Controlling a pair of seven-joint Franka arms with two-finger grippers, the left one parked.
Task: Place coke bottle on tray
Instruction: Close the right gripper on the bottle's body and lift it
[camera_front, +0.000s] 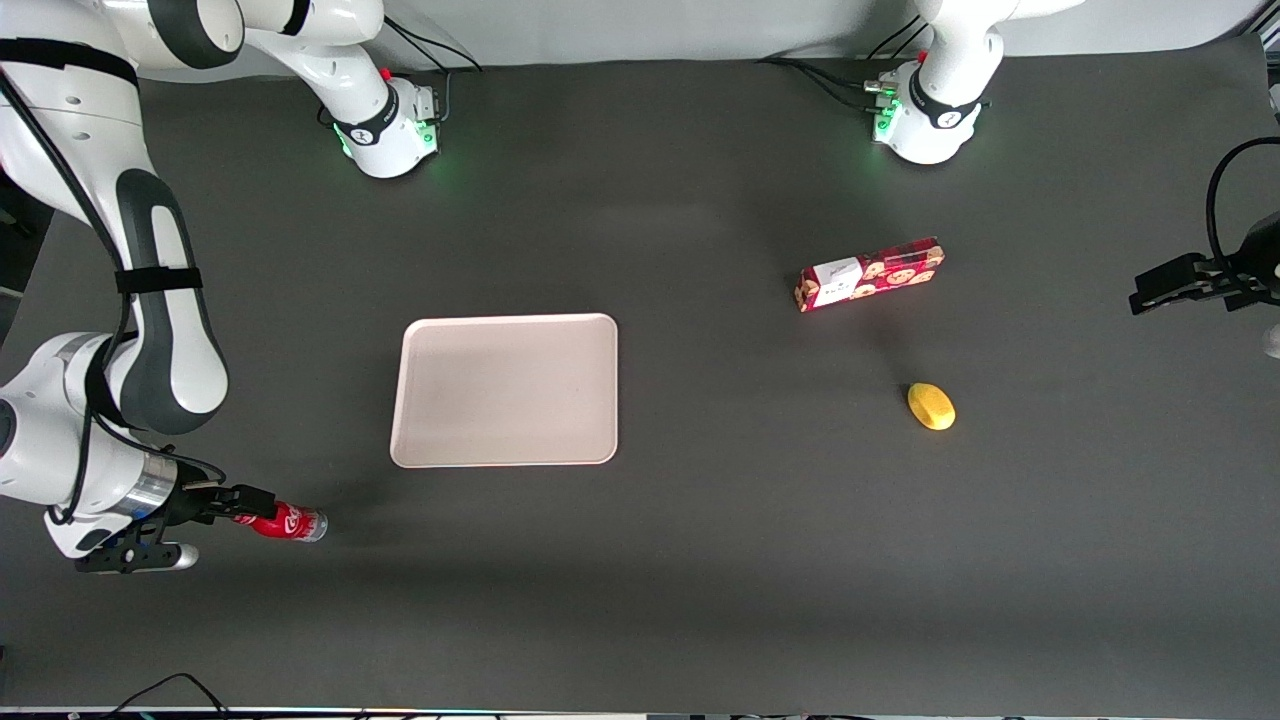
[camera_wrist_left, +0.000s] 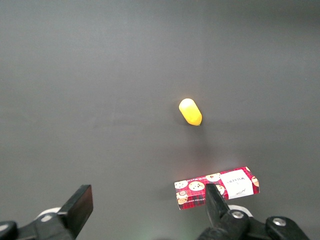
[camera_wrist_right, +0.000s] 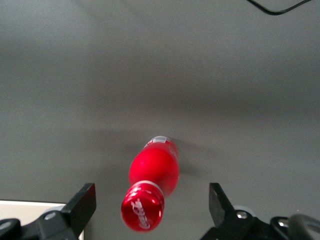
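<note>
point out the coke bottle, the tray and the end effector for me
coke bottle (camera_front: 285, 523), front view, on its red body
tray (camera_front: 505, 390), front view, on its bare flat middle
end effector (camera_wrist_right: 152, 204), right wrist view, midway between its open fingertips, over the bottle's cap end

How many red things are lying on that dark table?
2: the coke bottle just ahead of the open gripper, nearer the front camera than the tray; the cookie box toward the parked arm's end.

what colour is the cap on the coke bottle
Red, with white script lettering; the right wrist view shows the coke bottle best, between the open gripper fingers.
</note>
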